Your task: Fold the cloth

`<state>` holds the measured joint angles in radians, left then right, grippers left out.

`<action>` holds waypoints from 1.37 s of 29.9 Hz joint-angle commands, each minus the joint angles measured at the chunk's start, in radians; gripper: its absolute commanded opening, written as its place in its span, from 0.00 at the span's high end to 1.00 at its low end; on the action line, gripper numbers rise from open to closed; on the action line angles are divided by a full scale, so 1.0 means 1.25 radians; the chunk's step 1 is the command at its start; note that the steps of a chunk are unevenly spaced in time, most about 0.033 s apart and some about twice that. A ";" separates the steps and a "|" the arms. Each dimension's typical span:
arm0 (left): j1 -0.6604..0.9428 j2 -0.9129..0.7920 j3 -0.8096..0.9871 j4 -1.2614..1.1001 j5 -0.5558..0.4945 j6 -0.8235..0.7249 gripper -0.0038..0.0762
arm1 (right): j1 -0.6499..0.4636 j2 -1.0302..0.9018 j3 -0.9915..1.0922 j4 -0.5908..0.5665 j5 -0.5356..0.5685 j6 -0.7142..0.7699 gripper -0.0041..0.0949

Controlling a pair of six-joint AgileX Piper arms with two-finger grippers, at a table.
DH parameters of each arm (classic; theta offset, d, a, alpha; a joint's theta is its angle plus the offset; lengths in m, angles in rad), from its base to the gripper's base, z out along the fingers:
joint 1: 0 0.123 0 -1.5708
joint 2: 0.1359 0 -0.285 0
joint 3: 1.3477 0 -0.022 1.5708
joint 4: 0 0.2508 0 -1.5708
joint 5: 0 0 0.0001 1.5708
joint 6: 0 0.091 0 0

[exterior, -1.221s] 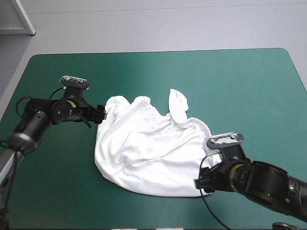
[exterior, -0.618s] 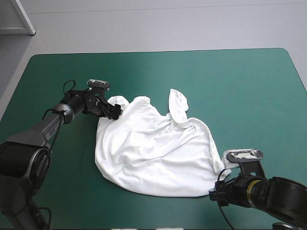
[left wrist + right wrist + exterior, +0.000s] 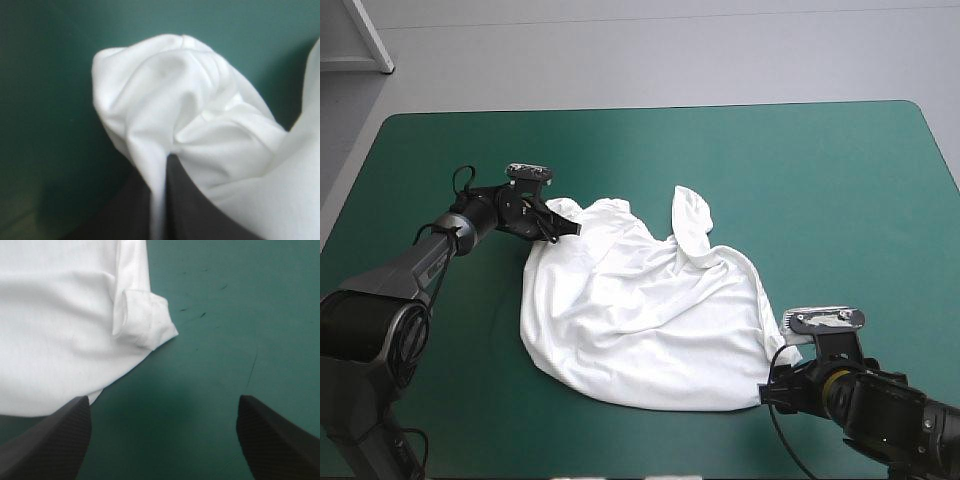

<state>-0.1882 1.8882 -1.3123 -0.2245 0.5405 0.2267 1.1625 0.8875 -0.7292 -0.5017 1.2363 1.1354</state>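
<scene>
High view: T-shirt (image 3: 640, 310) pinched at one corner

The white T-shirt lies rumpled mid-table on the teal-green cover (image 3: 820, 180). The left gripper (image 3: 565, 228) nips its far-left corner; only the left wrist view shows cloth clamped between its fingers. The right gripper (image 3: 772, 392), fingers wide apart, sits just off the near-right hem, holding nothing.

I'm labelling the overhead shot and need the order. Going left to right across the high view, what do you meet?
left gripper → T-shirt → right gripper
</scene>
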 commanded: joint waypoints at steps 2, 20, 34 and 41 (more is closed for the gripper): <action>-0.004 -0.042 -0.008 -0.005 0.016 0.011 0.96 | -0.033 0.024 -0.015 -0.069 -0.017 0.007 0.21; -0.004 -0.111 -0.008 -0.003 0.066 0.011 0.96 | -0.438 0.282 -0.015 0.249 -0.343 -0.489 0.30; -0.004 -0.117 -0.008 0.007 0.056 0.011 0.96 | -0.436 0.331 -0.023 0.248 -0.399 -0.509 0.97; -0.004 -0.257 -0.018 0.076 0.032 0.000 0.96 | -0.436 0.201 -0.207 0.177 -0.279 -0.510 0.97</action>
<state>-0.1873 1.7027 -1.2962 -0.1355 0.6366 0.2368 0.6191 1.2271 -0.8618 -0.2131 0.8401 0.5020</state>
